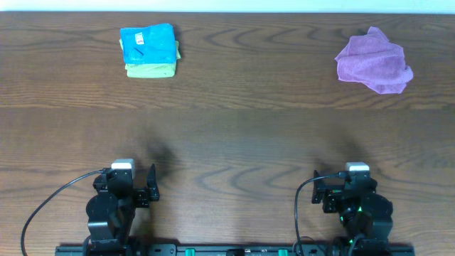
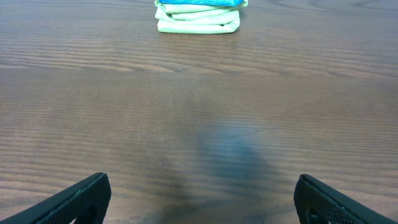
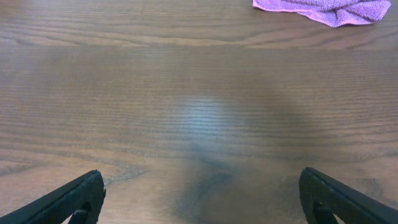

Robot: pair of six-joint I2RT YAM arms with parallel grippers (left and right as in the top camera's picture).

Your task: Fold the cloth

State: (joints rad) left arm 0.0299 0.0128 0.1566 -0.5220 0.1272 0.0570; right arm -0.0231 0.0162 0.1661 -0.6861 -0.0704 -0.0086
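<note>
**A:** While both arms sit low at the near edge of the tabletop (image 1: 227, 128), where is the cloth?

**B:** The cloth (image 1: 373, 61), a lilac-purple towel, lies in a crumpled heap at the far right, well apart from both arms. Nothing touches it.

**A:** And the fingers?

**B:** The left fingers (image 2: 81, 199) are spread wide with only bare wood between them. The right fingers (image 3: 68, 202) are spread just as wide and are also empty. I judge that folding is not yet begun, and that they are held open ready for a first reach to the heap.

**A:** Anything else there?

**B:** A folded blue cloth (image 1: 147, 41) rests on a folded yellow-green cloth (image 1: 151, 70) at the far left, straight ahead of the left arm. The stack looks set aside, clear of the middle.

**A:** What does each view add?

**B:** Only the overhead view shows arms, heap and stack together. The right wrist view catches just the heap's near edge at its top right, so the towel lies ahead and rightward of that arm. The left wrist view shows the stack's layered folds side-on, but never the purple towel.
</note>
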